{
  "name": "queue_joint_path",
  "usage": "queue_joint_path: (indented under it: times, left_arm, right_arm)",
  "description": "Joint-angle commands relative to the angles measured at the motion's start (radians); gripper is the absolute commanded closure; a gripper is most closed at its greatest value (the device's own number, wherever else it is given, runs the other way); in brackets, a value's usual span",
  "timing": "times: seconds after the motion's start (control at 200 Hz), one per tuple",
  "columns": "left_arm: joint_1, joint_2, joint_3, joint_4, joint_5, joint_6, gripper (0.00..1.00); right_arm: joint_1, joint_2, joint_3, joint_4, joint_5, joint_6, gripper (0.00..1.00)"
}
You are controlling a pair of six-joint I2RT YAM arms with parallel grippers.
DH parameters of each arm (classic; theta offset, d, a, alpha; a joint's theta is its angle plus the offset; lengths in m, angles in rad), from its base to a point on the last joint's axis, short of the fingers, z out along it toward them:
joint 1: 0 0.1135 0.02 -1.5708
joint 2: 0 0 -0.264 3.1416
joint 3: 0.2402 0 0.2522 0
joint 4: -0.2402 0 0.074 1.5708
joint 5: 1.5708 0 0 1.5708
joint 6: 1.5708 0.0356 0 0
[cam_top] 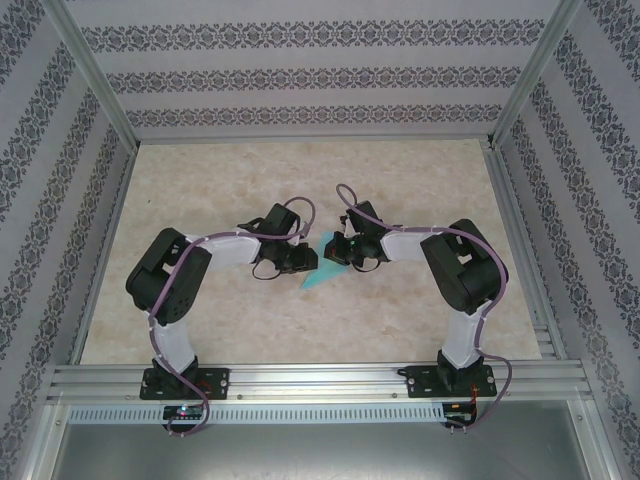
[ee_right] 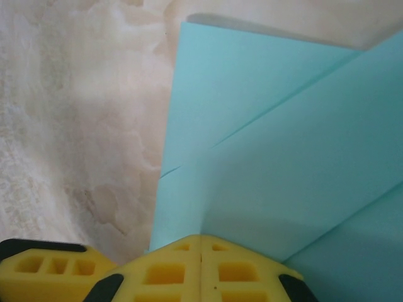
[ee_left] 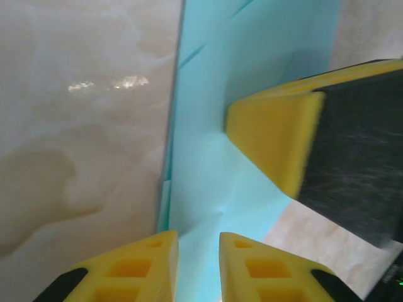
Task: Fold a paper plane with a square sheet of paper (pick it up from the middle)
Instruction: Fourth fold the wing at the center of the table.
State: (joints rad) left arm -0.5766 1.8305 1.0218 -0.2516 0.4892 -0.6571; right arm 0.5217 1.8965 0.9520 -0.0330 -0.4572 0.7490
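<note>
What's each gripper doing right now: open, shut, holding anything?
Left gripper: fingers slightly apart, teal paper showing in the gap.
Right gripper: fingers shut, tips against the paper; whether it pinches cannot be told.

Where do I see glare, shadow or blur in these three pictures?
Left wrist view: small glare patches on the table, and the whole picture is soft, with the edges of the paper blurred. Right wrist view: sharper, with a thin shadow along the paper's top edge. Top external view: even light, no strong glare.
</note>
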Motion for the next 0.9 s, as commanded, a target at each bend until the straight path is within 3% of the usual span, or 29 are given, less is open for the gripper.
queue_joint_path:
  times: [0.0, 0.175, 0.465, 0.894]
  left_arm:
    - [-0.005, -0.057, -0.02, 0.013, 0.046, -0.075, 0.71]
    - [-0.028, -0.052, -0.021, 0.028, 0.063, -0.108, 0.68]
    - [-0.052, -0.006, -0.002, 0.029, 0.063, -0.121, 0.73]
    - [-0.052, 0.013, -0.03, -0.042, 0.002, -0.098, 0.73]
  right_arm:
    - [0.001, 0.086, -0.027, -0.125, 0.095, -0.031, 1.0]
    - [0.003, 0.091, -0.022, -0.14, 0.105, -0.034, 1.0]
    - [0.004, 0.102, -0.013, -0.155, 0.115, -0.033, 1.0]
    - [0.004, 0.117, -0.012, -0.172, 0.129, -0.033, 1.0]
